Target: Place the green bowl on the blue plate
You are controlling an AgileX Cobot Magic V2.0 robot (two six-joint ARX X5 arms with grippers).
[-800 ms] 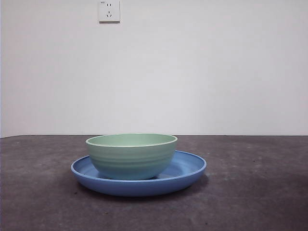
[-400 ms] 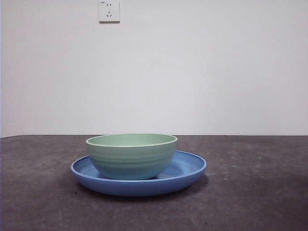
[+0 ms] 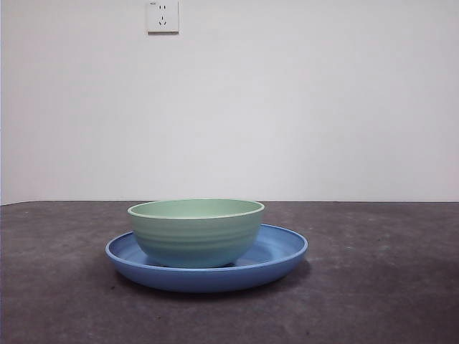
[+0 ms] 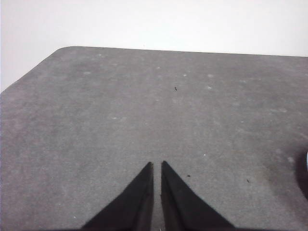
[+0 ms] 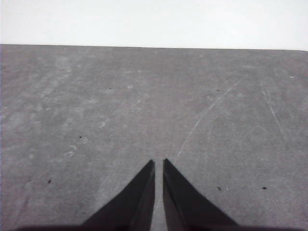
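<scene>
The green bowl point(image 3: 196, 231) stands upright inside the blue plate point(image 3: 280, 252) on the dark table, left of centre in the front view. Neither arm shows in the front view. My left gripper point(image 4: 157, 164) is shut and empty over bare table; a sliver of the blue plate's rim point(image 4: 306, 161) shows at the edge of its wrist view. My right gripper point(image 5: 159, 162) is shut and empty over bare table, with neither dish in its view.
A white wall stands behind the table with a power socket point(image 3: 163, 16) high up. The table's rounded corner point(image 4: 62, 50) shows in the left wrist view. Faint scratches and ring marks mark the table top in the right wrist view.
</scene>
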